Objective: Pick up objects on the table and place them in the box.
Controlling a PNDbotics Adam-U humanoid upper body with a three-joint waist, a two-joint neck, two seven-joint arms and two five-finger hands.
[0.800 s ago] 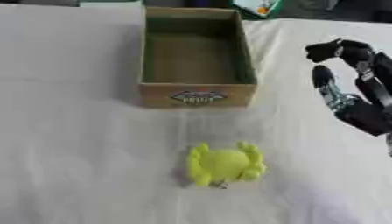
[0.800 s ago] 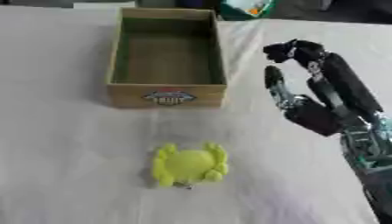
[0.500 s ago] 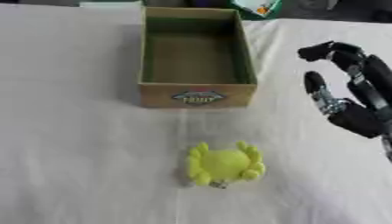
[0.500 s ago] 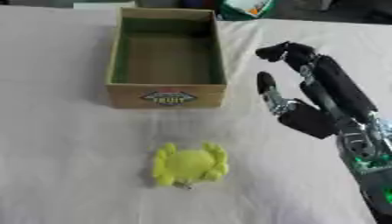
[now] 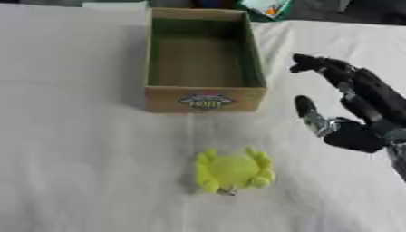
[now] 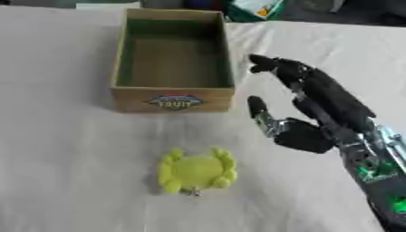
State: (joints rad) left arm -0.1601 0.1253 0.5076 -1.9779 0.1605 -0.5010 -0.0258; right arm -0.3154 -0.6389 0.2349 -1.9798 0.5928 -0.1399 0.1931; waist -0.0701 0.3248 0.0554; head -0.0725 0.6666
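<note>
A white cloth-covered table (image 5: 71, 149) fills the scene, seen from above. Toward the far side stands an open cardboard box (image 5: 205, 97) with a green inner lining, roughly square, about as wide as it is deep; a label on its near face reads "FRUIT". The inside of the box shows only its bare bottom. Nearer the viewer, a little in front of the box and apart from it, lies a bright yellow-green crab-shaped toy (image 5: 233, 170) with a round body and short stubby legs around its edge; a small metal-looking piece shows at its near edge. The robot's right hand (image 6: 305, 108) comes in from the right side, black with silver joints, hovering above the cloth just beside the box's right wall and behind and to the right of the toy. Its fingers (image 6: 273, 65) are stretched out and spread wide, reaching left, toward the box, with the thumb (image 6: 259, 113) held apart and pointing toward the box's near corner. It holds nothing and touches neither box nor toy. At the far edge, beyond the box, a green-rimmed object (image 5: 268, 8) is partly visible.
</note>
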